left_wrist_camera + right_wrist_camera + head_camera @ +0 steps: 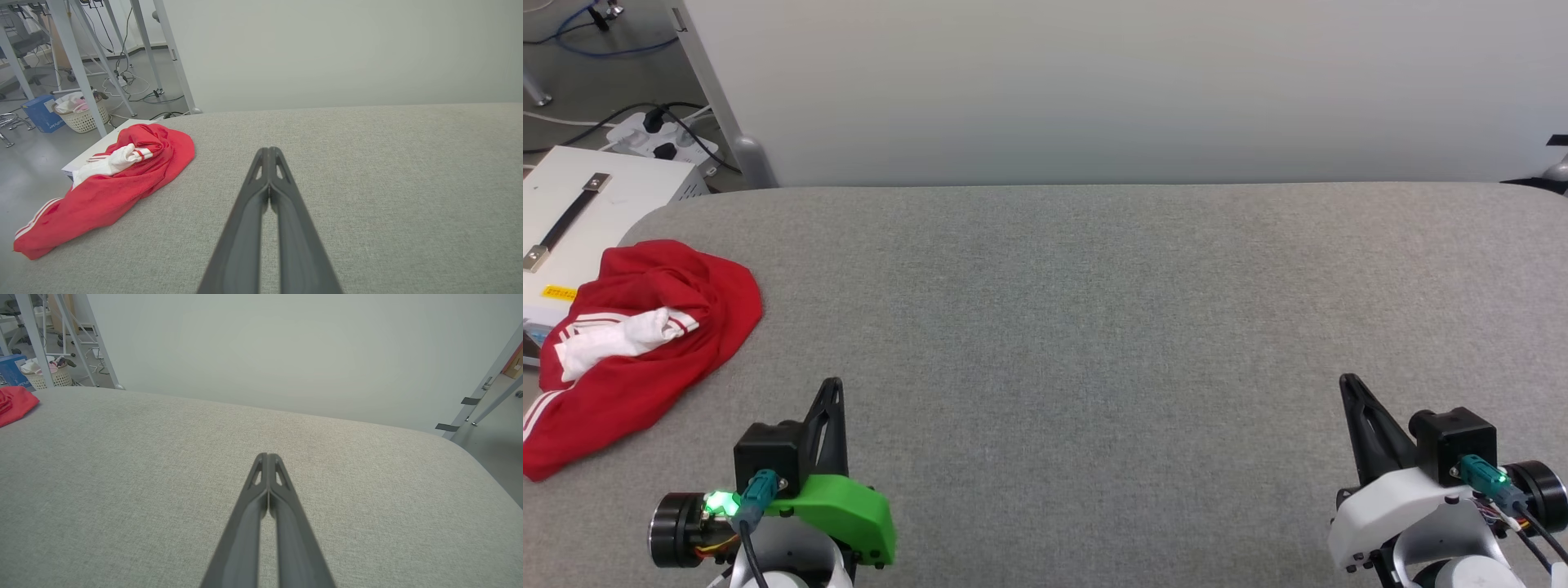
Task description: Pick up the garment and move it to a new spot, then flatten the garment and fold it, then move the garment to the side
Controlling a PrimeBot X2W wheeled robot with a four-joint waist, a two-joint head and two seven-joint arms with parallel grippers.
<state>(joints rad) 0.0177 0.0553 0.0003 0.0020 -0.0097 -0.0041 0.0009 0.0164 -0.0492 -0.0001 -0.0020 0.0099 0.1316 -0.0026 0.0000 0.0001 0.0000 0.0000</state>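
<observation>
Lying crumpled at the left edge of the grey counter point(1094, 310), the red and white shirt point(645, 343) sits ahead and to the left of the left gripper point(832, 385), near but not touching. That gripper is fully closed and holds nothing. Well to its right, the right gripper point(1347, 382) is likewise closed and empty.

Garment point(645, 343) on table point(1094, 327) left edge; left hand point(832, 385) near it, right hand point(1347, 382) well apart.

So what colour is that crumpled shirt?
The garment is red, with a white sleeve and red-and-white striped trim; clearest in the left wrist view.
</observation>
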